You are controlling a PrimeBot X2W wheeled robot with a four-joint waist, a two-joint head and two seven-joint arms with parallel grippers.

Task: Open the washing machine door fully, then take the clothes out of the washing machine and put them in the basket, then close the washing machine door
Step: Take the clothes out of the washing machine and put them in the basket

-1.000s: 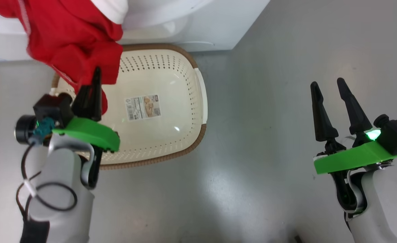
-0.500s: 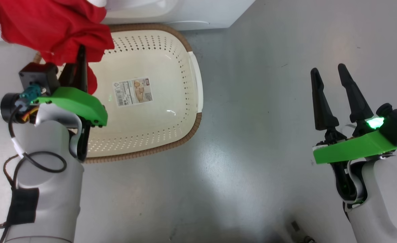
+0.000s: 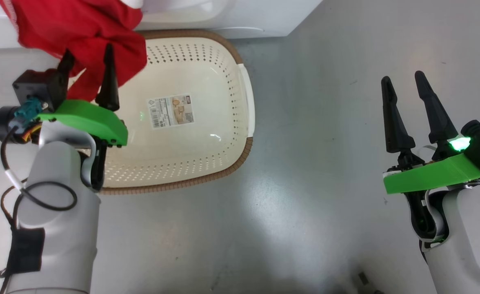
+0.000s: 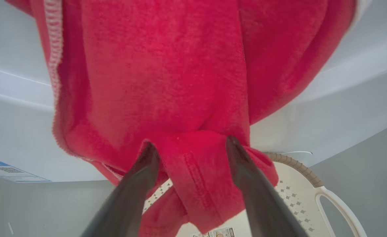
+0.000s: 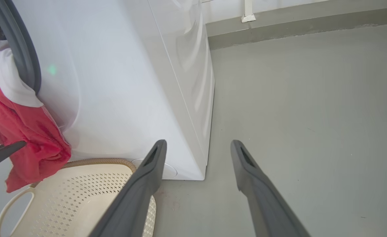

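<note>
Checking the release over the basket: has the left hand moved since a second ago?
Yes. Against the basket, the left hand has shifted up and left, toward the washing machine, and its fingers have opened.

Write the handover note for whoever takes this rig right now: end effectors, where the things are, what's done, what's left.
Left end effector: open, one finger on each side of a fold of the clothes, not clamping it.
Right end effector: open, holding nothing, over the floor.
Clothes: hanging out of the washing machine, with the lowest fold above one corner of the basket. The basket holds only its label.
Done: clothes pulled partway out.
Left: get them all into the basket, then close the door.
</note>
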